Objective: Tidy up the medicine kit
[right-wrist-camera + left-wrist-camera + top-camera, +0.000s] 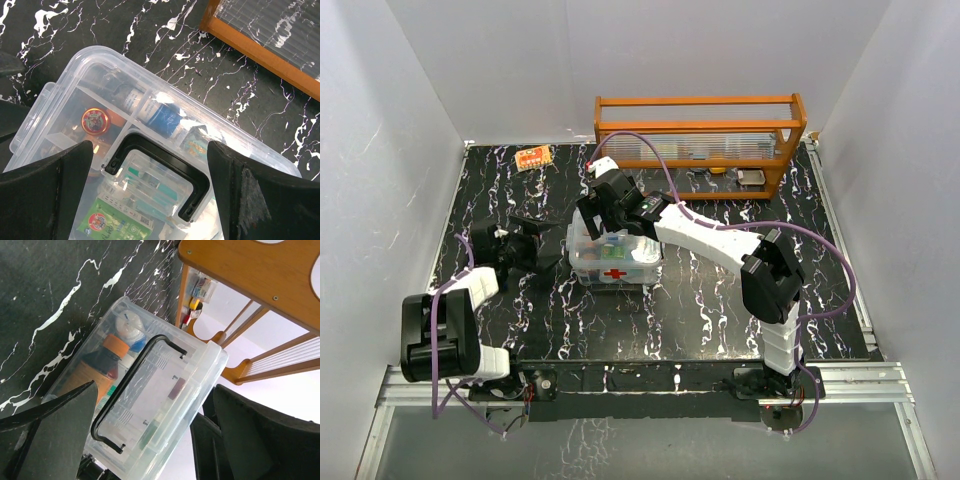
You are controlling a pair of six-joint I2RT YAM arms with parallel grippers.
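The medicine kit [620,268] is a clear box with a red cross on its front wall, standing mid-table with its lid on. In the right wrist view the lid's black handle [165,155] lies flat above a red tin [95,121], a blue-labelled bottle [162,118] and a green packet [116,224]. My right gripper [603,222] hovers open over the lid, its fingers [45,192] standing either side of the handle without touching it. My left gripper [542,245] is open just left of the kit [165,390], with its spread fingers just short of the box's end.
An orange wooden rack [700,135] with clear panels stands at the back of the table, close behind the kit. A small orange packet [533,157] lies at the back left. A small dark item [752,178] sits under the rack's front.
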